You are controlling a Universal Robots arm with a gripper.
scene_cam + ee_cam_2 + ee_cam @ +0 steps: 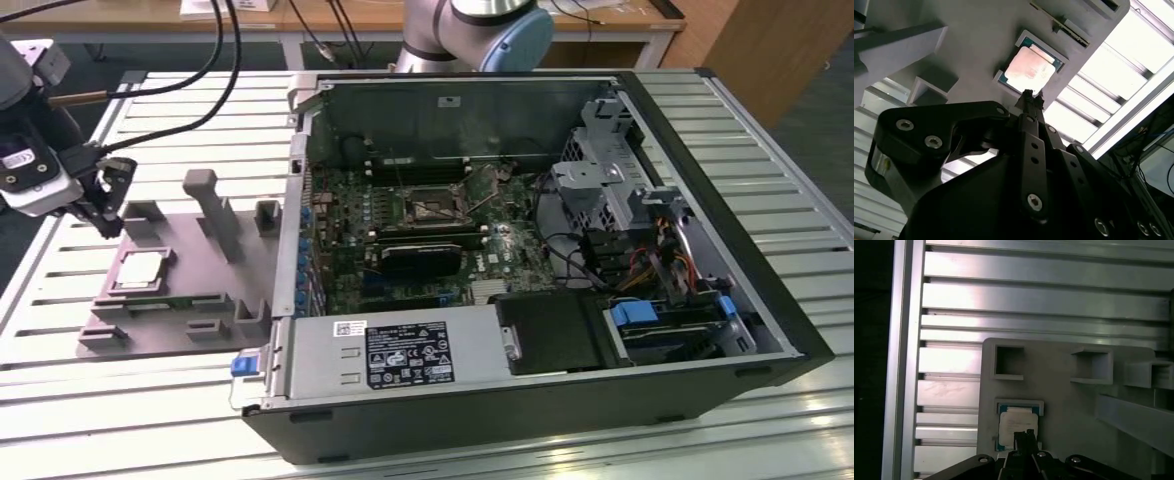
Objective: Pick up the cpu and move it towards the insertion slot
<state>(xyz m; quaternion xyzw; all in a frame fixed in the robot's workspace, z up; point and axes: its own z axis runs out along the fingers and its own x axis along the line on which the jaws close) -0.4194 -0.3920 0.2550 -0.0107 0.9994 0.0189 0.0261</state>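
The cpu (140, 270) is a small silvery square plate lying flat in a recess of the grey fixture (174, 330), at the exterior view's left. My gripper (110, 228) hangs just above the fixture's back left corner, a little short of the plate and apart from it. In both wrist views the thin fingertips (1029, 100) meet over the edge of the cpu (1030, 70), shut with nothing between them. The first wrist view has the gripper (1024, 436) over the cpu (1015, 424). The insertion slot (434, 205) is a dark square socket on the green board inside the open computer case.
The open case (694, 300) lies on its side on a slatted aluminium table (80, 400), right of the fixture. A tall grey post (203, 205) and smaller blocks rise from the fixture. Cables, a drive cage (607, 180) and a power supply (400, 355) crowd the case.
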